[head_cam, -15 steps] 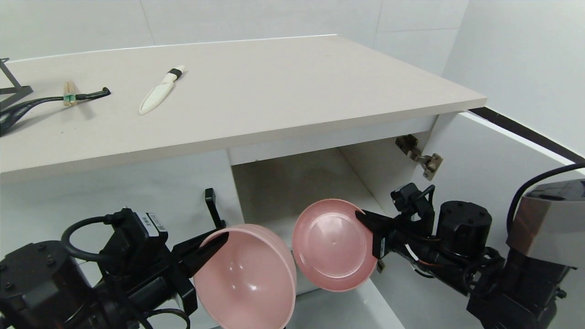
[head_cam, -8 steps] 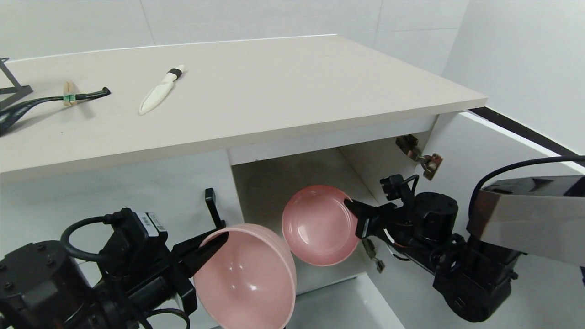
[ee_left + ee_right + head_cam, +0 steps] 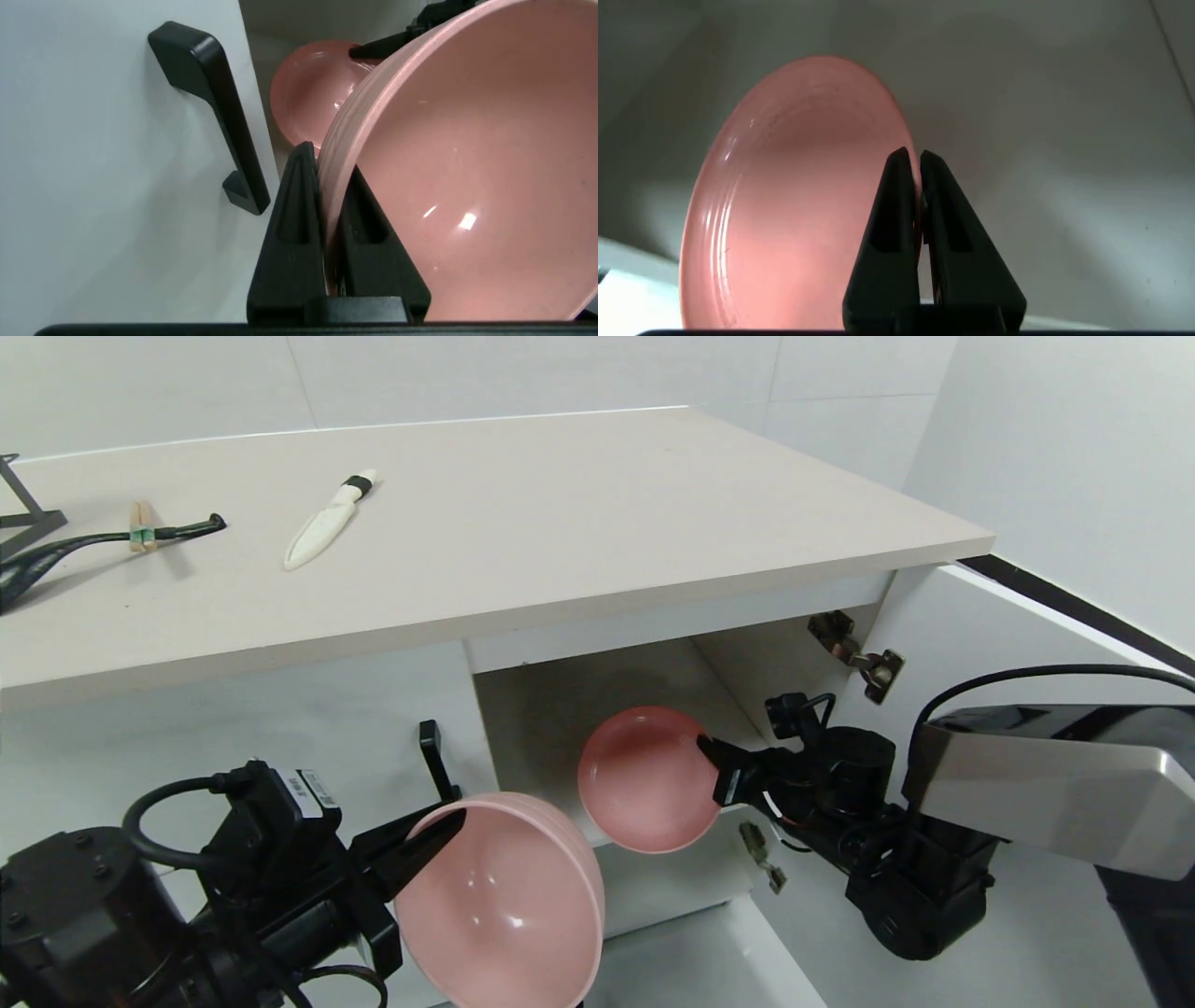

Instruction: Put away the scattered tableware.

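Left gripper was clamped on bowl rim, in front of the shut door. Right gripper gripped plate rim, plate tilted at cabinet opening.

The large pink bowl ran off the lower edge of the head view, and its wall hid at most part of the outer finger of the left gripper. In the left wrist view that bowl covered part of the pink plate. A black utensil was cut by the head view's left edge. The small wooden item lying across it was too small to identify.
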You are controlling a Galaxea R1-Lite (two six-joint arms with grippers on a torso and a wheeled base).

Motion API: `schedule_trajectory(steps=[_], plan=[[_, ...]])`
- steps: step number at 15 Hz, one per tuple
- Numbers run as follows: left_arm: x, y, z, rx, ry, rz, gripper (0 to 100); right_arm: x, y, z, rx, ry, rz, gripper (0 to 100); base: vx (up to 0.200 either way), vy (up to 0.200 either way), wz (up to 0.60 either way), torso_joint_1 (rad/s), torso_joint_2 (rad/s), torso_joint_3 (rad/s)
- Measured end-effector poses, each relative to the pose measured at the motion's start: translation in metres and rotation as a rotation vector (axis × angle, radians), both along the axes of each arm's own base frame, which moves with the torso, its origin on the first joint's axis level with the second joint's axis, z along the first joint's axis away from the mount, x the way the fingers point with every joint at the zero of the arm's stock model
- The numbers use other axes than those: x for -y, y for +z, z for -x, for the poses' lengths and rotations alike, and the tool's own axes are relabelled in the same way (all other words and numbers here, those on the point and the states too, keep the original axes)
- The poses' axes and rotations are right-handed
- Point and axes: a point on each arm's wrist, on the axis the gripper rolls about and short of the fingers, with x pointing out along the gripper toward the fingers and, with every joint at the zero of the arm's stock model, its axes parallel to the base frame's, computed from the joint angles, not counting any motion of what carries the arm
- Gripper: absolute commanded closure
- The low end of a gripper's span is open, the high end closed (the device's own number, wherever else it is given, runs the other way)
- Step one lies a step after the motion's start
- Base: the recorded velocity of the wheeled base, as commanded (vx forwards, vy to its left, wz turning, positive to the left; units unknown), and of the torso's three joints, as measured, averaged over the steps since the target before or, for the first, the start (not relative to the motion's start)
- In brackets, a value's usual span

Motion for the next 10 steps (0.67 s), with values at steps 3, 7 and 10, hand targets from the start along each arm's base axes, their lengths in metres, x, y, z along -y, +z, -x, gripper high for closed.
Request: schedule_trajectory(steps=[3,7,10], plan=[[0.0,0.0,0.0,0.0,0.003,0.001,100,-0.002,-0.009,-0.012,0.009,-0.009,-0.005,100,0.0,0.0,0.0,0.0,0.0,0.0],[-0.001,0.0,-0.001,-0.001,0.007,0.0,100,-0.01,-0.021,-0.032,0.048,-0.028,-0.026,100,0.0,0.0,0.0,0.0,0.0,0.0],[-0.001,0.0,-0.001,-0.002,0.008,0.0,100,-0.014,-0.028,-0.039,0.022,-0.039,-0.09,100,0.0,0.0,0.0,0.0,0.0,0.0]])
